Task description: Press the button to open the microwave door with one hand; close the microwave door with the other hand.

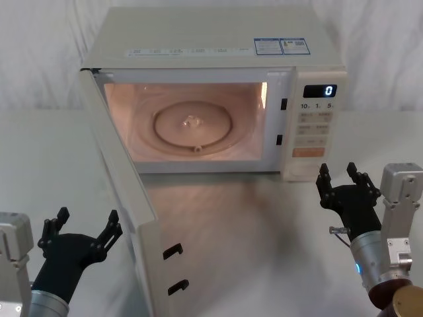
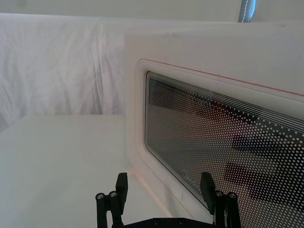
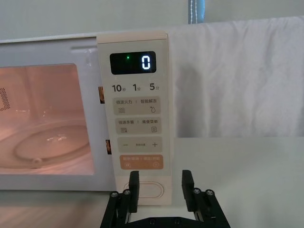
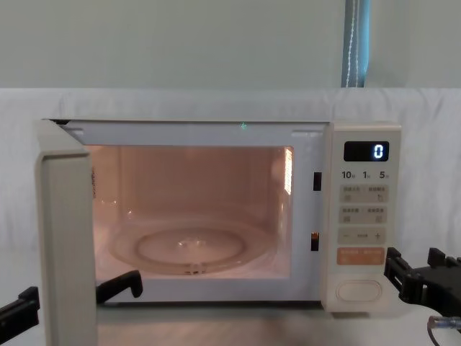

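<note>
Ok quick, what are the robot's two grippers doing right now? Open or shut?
Left gripper: open, holding nothing, beside the open microwave door.
Right gripper: open, holding nothing, in front of the button.

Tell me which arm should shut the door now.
Left. The door stands swung open on the robot's left, and the open left tool sits just outside its window face. The open right tool faces the button, far from the door.
</note>
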